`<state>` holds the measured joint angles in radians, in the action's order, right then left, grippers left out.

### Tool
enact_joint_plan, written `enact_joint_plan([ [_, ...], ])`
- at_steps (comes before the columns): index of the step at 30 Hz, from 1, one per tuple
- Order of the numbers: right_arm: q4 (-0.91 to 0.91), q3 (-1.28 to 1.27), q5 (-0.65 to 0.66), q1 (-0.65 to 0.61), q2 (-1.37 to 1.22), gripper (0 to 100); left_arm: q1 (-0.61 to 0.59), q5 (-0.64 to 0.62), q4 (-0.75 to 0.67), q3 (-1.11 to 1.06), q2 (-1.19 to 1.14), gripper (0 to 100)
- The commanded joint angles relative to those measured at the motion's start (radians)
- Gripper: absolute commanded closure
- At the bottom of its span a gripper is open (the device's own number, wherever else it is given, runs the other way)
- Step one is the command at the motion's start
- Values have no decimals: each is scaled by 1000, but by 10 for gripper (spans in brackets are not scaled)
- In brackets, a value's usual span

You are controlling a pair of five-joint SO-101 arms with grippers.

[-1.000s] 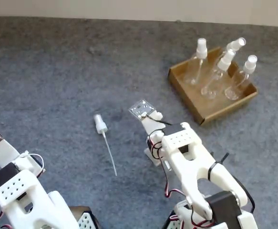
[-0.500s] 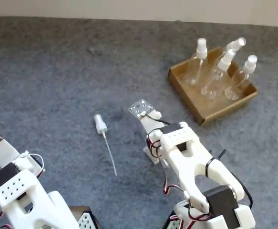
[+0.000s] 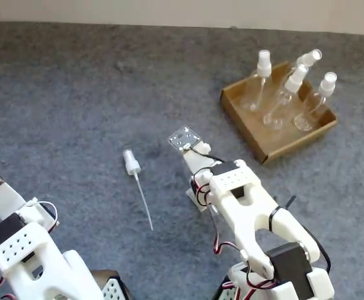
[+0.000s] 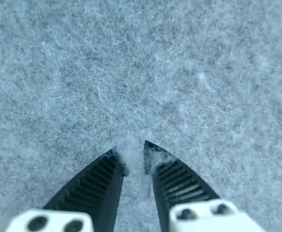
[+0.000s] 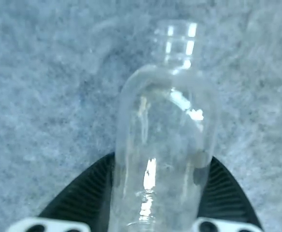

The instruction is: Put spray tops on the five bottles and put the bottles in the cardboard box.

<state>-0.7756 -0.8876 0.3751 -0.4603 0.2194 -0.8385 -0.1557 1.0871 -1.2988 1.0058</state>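
My work surface: grey felt-like cloth (image 3: 69,94), spread across whole table. Nap fuzzy, mottled light and dark seen up close. Pale plain strip (image 3: 169,11) along far edge; wall or bare board, cannot tell. Light soft, even; shadows faint.

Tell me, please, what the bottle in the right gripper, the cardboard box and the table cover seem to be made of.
The bottle: clear, glossy plastic or glass, I cannot tell which; the grey surface shows through it and highlights sit on its wall.
The cardboard box: brown, matt card with thin walls.
The table cover: probably grey felt or short carpet, fuzzy and dull.
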Motion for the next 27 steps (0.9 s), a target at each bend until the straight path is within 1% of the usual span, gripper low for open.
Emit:
enact_joint_plan([
  [1,16,35,5,-13,73,831,16,8,-17,5,-1,995],
  [3,16,-1,-5,-13,136,831,16,8,-18,5,-1,995],
  [7,19,-85,-77,-18,286,831,16,8,-18,5,-1,995],
  [17,21,-228,-137,-13,581,831,19,6,-18,5,-1,995],
  [20,21,-245,-144,-13,642,831,56,6,-20,-10,-1,995],
  [22,21,-252,-163,-13,667,831,81,6,-49,-28,-1,995],
  [25,24,-280,-203,-13,679,831,91,6,-86,-53,-1,995],
  [27,67,-311,-224,-13,679,831,91,6,-87,-56,-1,995],
])
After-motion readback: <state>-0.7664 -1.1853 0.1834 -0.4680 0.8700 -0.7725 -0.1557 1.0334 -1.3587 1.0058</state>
